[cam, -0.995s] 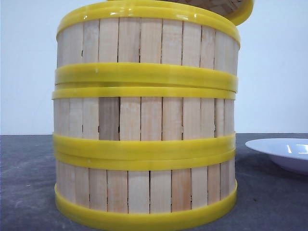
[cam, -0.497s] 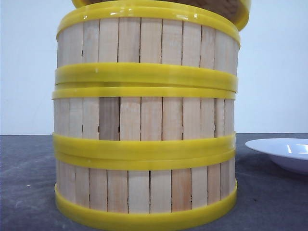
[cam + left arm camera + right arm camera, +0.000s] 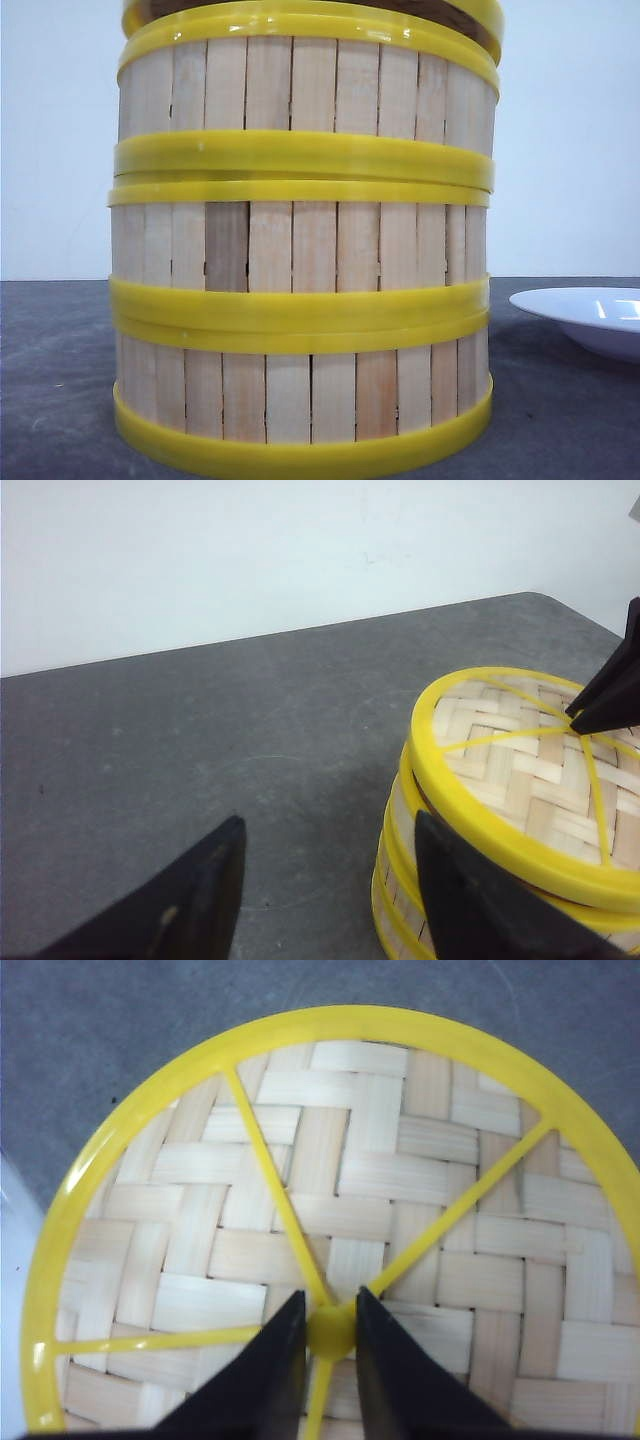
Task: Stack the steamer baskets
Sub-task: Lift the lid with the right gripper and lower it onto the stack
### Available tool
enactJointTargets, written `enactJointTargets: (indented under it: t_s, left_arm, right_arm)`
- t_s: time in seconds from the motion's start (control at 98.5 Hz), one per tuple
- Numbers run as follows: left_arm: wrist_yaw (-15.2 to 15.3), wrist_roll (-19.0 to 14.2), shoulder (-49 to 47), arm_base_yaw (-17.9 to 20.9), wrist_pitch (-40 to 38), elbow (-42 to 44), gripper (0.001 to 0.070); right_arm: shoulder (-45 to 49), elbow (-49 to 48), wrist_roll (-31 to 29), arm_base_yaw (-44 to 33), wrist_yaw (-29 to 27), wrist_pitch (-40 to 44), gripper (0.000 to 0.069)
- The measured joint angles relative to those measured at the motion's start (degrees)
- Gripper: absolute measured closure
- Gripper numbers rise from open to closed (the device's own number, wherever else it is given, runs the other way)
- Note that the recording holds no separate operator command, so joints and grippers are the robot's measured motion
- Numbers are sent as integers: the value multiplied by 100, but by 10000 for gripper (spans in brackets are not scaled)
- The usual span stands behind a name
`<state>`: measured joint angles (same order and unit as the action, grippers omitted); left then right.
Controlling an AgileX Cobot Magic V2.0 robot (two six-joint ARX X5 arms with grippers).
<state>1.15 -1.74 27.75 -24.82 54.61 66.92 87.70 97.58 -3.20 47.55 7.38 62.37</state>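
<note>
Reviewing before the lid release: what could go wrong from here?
1. The right pincer pinches only the lid's small centre knob; the lid could swivel or slip.
2. In the front view the lid's rim sits slightly right of the top basket; released off-centre, it may seat crooked.
3. The three-basket stack is tall; a sideways nudge could shift it toward the plate.

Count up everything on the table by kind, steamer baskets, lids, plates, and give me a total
Steamer baskets: 3, stacked, top, middle, bottom
Woven-top lid: 1, over the stack, its centre knob between the fingers of the right tool
White plate: 1, right of the stack
Total: 5
</note>
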Motion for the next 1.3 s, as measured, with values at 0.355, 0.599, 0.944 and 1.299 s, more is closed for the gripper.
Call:
enactJointTargets:
  t_s: [0.355, 0.599, 0.944, 1.299]
  left_arm:
    - [0, 0, 0, 0, 0, 0, 389]
    - [0, 0, 0, 0, -2, 0, 389]
    - [0, -2, 0, 0, 0, 0, 389]
    - [0, -2, 0, 0, 0, 0, 389]
  right_arm:
    - [109, 0, 9, 68, -214, 90, 636]
    - [186, 0, 26, 70, -291, 166, 636]
    - [186, 0, 44, 83, -254, 155, 636]
    - [192, 0, 153, 197, -245, 142, 636]
